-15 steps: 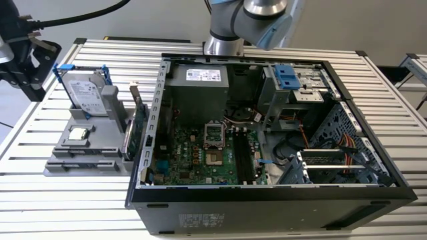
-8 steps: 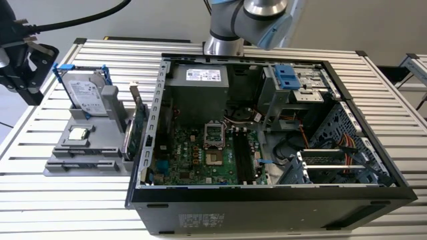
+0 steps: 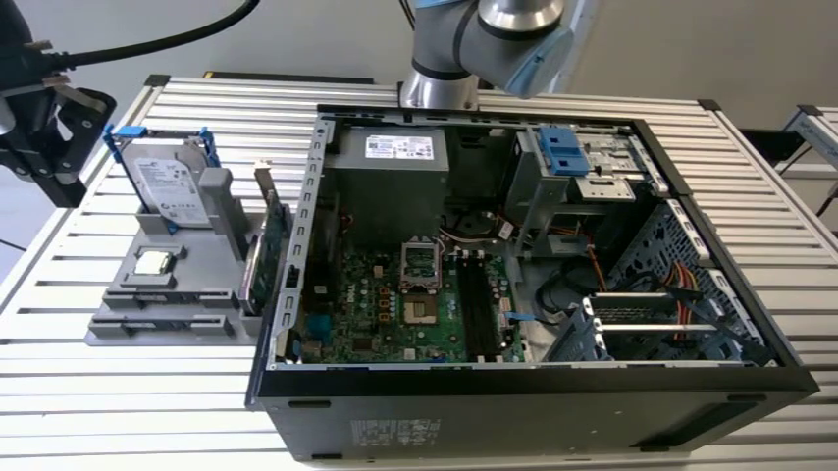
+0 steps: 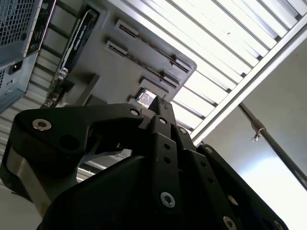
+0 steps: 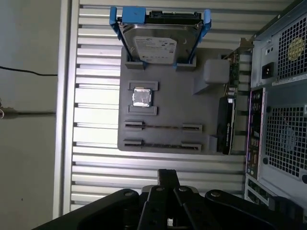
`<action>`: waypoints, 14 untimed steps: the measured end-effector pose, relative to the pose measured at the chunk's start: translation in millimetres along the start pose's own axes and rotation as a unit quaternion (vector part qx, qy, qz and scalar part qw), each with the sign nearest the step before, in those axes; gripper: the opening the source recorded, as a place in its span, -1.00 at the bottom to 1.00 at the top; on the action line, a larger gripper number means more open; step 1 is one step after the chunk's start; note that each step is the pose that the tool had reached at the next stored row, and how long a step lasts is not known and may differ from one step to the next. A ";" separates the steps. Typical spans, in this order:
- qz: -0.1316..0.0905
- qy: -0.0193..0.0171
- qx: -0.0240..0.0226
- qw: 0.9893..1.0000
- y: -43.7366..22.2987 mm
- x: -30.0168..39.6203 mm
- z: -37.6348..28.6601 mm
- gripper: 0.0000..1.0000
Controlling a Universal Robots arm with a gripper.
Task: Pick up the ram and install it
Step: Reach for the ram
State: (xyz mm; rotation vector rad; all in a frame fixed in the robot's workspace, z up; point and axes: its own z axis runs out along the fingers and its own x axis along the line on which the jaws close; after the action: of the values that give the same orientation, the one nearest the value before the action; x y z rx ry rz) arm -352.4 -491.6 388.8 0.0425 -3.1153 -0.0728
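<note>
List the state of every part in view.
ram, on edge in tray slot, not picked up
gripper, apart from tray and ram
case, side open
hard drive, upright in blue clips
expansion card, on edge beside case
processor, flat in holder

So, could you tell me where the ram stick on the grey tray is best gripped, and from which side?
I'd take the ram stick by the middle of its upper edge, coming straight down from above and pinching its flat faces. It stands on edge in the grey tray, both ends seated in holders.
</note>
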 end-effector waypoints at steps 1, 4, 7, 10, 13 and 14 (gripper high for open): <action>0.000 0.000 0.000 1.000 0.0 0.0 0.0 -1.00; 0.001 0.000 0.000 1.000 0.0 0.0 0.1 -1.00; 0.001 0.000 0.000 1.000 0.0 0.0 0.1 -1.00; 0.001 0.000 0.000 1.000 0.0 0.0 0.1 -1.00; 0.001 0.000 0.000 1.000 0.0 0.0 0.1 -1.00; 0.001 0.000 0.000 1.000 0.0 0.0 0.1 -1.00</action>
State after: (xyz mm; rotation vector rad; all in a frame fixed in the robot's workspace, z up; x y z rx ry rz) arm -352.4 -491.5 388.7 0.0403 -3.1156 -0.0730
